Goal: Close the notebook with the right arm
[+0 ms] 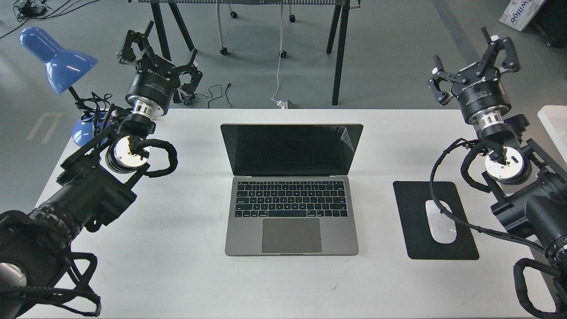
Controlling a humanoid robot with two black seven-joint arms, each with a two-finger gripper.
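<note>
laptop: our notebook [291, 190] sits mid-desk, base flat, lid up and leaning a bit away from us, black screen facing us. Not closed at all yet, so the job looks untouched.

right fingers: our right gripper [476, 66] hangs up at the far right corner of the desk [177, 266], fingers [498, 48] spread wide, nothing in them.

left fingers: our left gripper [157, 55] mirrors it at the far left, also splayed open and empty. Both arms are about equally far from the laptop, but the task says right, so left just stays out of it.

the bit that matters: the lid's top edge runs left to right, and its right corner is the part nearest our right fingers. From them the laptop lies to the left and toward us, well apart. We reckon the arm has to swing in behind the lid and push that top edge toward us and down onto the keys.

in the way: mouse pad [436, 219] with a white mouse [440, 221] sits right of the laptop, under the right arm's cable. Blue lamp [57, 62] is far left, no issue.

worry: there's a shiny film peeling at the screen's top right corner [347, 135], so we'd guess it's better to push nearer the middle of the edge.
</note>
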